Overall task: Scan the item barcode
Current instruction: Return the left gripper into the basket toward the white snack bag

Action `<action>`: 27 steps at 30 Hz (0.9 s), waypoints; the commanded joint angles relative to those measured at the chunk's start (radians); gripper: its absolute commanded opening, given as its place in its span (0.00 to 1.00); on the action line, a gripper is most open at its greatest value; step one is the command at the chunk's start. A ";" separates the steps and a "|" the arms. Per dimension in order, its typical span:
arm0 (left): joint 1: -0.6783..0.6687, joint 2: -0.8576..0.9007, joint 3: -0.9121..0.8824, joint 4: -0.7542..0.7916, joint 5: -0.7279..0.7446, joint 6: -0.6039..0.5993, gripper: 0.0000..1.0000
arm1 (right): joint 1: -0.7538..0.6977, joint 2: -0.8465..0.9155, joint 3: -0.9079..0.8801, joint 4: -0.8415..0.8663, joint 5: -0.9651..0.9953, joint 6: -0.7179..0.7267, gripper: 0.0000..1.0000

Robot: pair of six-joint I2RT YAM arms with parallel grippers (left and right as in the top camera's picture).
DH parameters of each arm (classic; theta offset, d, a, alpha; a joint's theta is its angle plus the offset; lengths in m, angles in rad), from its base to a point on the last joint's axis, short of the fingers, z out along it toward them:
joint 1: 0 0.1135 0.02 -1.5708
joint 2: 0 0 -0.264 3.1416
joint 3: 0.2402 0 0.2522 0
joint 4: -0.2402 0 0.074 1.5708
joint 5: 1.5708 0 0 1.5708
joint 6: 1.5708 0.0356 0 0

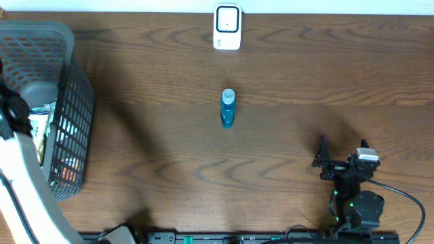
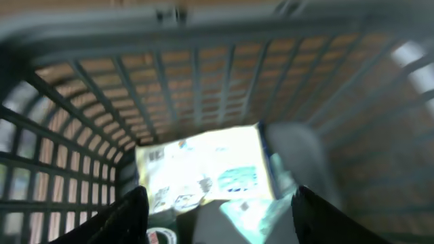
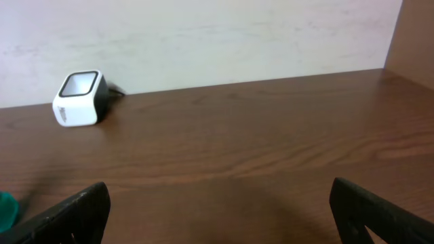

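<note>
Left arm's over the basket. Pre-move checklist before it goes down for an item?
1. Left gripper open, nothing between its fingers: ok.
2. Target under it: printed packet lies in the basket below the fingers: ok.
3. Barcode on the packet located: cannot tell, the wrist view is blurred.
4. Scanner at the table's far edge, nothing on it: ok.
5. Route to the scanner: blue bottle sits mid-table in front of it: not ok, probably steer around it.
6. Right gripper open, away from the basket: ok.
</note>
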 commanded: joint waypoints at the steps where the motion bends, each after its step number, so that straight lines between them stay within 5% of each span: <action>1: 0.046 0.088 0.015 -0.029 0.072 -0.033 0.68 | 0.005 -0.001 -0.001 -0.006 -0.008 -0.012 0.99; 14: 0.145 0.365 0.015 -0.154 0.267 -0.084 0.67 | 0.005 -0.001 -0.001 -0.006 -0.009 -0.013 0.99; 27: 0.145 0.504 0.006 -0.269 0.268 -0.233 0.66 | 0.005 -0.001 -0.001 -0.006 -0.009 -0.012 0.99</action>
